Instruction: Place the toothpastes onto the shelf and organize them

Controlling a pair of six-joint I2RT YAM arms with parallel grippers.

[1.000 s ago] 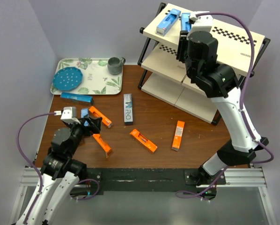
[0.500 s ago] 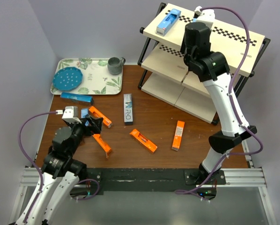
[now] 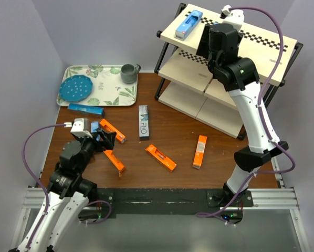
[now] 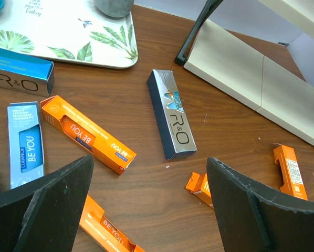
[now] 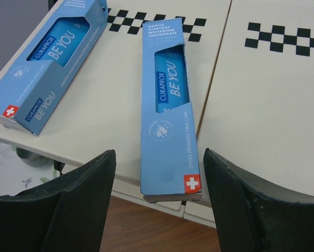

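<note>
Right wrist: two light blue toothpaste boxes (image 5: pixel 57 58) (image 5: pixel 170 105) lie apart on the top cream board of the shelf (image 5: pixel 262 105), lettering up. Over the second box the right claw (image 5: pixel 158 157) is spread wide, one finger on each side of its lower end, no contact visible, nothing held.

Top external: on the desk (image 3: pixel 220 157) lie four orange boxes (image 3: pixel 160 157), a grey R&O box (image 3: pixel 143 122), a small light blue box (image 3: pixel 95 126) and a blue R&O box (image 3: pixel 86 109) just beside the tray (image 3: pixel 110 94).

Left wrist: left claw (image 4: pixel 149 173) wide, empty, above the desk. The tray carries a blue plate (image 3: pixel 75 88) and a grey mug (image 3: pixel 128 73).
</note>
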